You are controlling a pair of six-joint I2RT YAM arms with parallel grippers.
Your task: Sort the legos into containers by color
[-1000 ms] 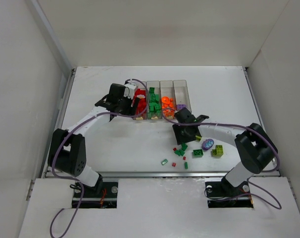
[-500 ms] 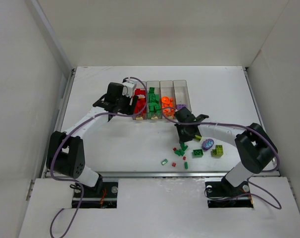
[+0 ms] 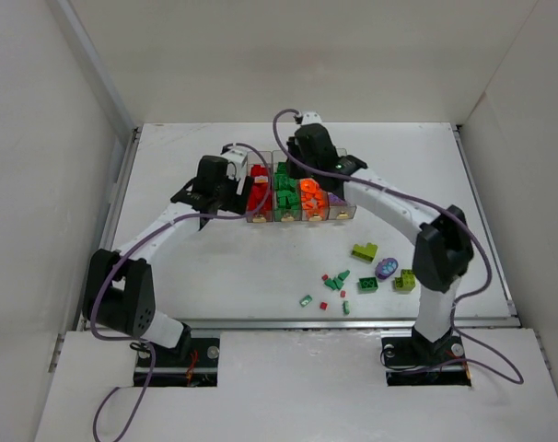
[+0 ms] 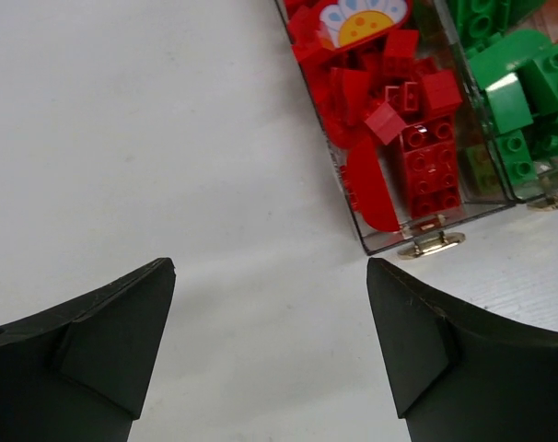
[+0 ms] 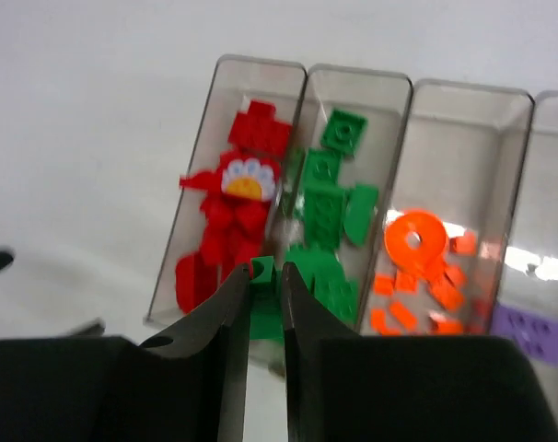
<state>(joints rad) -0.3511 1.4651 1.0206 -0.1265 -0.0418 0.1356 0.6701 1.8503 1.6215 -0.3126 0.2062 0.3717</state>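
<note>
Pinching a small dark green plastic brick (image 5: 261,270) between their tips, the right jaws hang clenched above the row of four clear plastic rectangular bins (image 5: 463,138). They are over the wall between the red-filled bin and the green-filled one. The row sits in the far half of the white desk (image 3: 215,267), about midway between its left and right edges. The left jaws stand released and wide apart, grasping nothing, over the desk just beside the red bin's near end. Loose green, red, lime-yellow and purple bricks (image 3: 367,284) lie scattered toward the near right corner.
</note>
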